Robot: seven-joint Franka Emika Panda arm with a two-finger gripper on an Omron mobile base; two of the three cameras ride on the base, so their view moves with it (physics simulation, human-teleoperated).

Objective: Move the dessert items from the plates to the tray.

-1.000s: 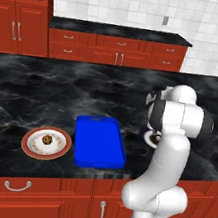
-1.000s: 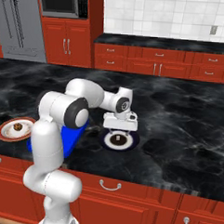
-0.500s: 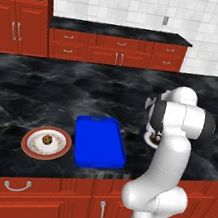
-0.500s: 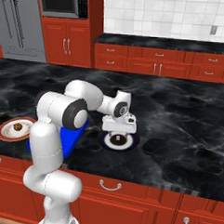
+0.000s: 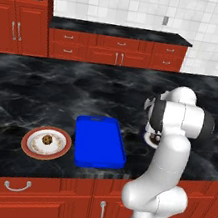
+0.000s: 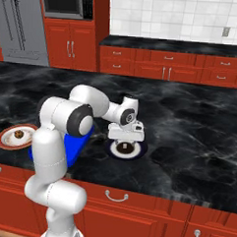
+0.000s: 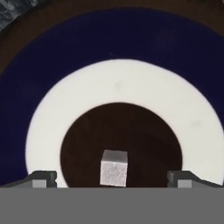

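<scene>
i am hovering my gripper [image 7: 112, 178] low over the navy-rimmed plate [image 6: 138, 150], fingers apart on either side of the small whitish cube [image 7: 113, 168] sitting in its dark centre. to grab it well, i am judging that i should drop straight down, keep it centred and close gently. the blue tray [image 5: 99, 141] is lying just left with bare room, and the cookie [image 5: 47, 139] is waiting on the far-left plate [image 5: 29, 144].
</scene>
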